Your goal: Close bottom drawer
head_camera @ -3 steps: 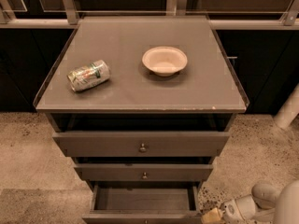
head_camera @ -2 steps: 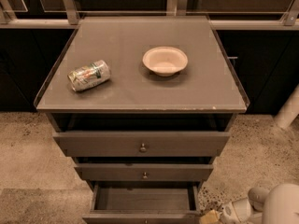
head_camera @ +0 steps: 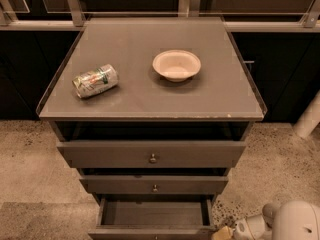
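The bottom drawer (head_camera: pixel 152 213) is the lowest of three grey-brown drawers and stands pulled out. Its empty inside shows, and the top edge of its front (head_camera: pixel 150 231) lies at the picture's lower edge; the top of its knob just shows. My gripper (head_camera: pixel 223 232) is at the bottom right, low down, close beside the right front corner of this drawer. My white arm (head_camera: pixel 295 221) runs off to its right. I cannot tell whether the gripper touches the drawer.
The middle drawer (head_camera: pixel 155 185) and the wide top drawer (head_camera: pixel 152 155) each stick out a little. On the cabinet top (head_camera: pixel 150 101) lie a crushed can (head_camera: pixel 95 81) and a white bowl (head_camera: pixel 176 65). Speckled floor lies on both sides. A white post (head_camera: pixel 310 116) stands at the right.
My white arm has shifted a little down at the bottom right corner. The bottom drawer stands as far out as before.
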Action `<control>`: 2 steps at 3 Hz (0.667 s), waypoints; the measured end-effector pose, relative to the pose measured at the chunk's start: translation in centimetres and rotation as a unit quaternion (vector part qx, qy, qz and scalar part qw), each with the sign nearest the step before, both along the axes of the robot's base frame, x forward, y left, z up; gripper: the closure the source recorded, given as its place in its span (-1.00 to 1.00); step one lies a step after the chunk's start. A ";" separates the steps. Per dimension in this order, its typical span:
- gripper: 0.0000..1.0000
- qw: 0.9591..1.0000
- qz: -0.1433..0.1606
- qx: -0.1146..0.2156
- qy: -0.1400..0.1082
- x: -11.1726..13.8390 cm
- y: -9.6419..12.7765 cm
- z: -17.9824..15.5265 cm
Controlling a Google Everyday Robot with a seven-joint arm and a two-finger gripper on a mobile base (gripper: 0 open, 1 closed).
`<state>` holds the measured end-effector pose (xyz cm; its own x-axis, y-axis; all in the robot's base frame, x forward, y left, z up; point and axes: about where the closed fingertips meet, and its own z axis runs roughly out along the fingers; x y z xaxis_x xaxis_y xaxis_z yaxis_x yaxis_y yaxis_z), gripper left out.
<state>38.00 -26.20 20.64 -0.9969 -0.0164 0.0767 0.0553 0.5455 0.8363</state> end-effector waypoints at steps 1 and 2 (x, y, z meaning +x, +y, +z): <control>1.00 1.000 -0.008 0.003 0.005 0.1 0.2 -0.8; 1.00 1.000 -0.027 0.005 0.004 0.5 0.2 -1.5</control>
<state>38.45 -25.96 19.12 -0.9957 0.0357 0.0857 0.0916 0.5331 0.8411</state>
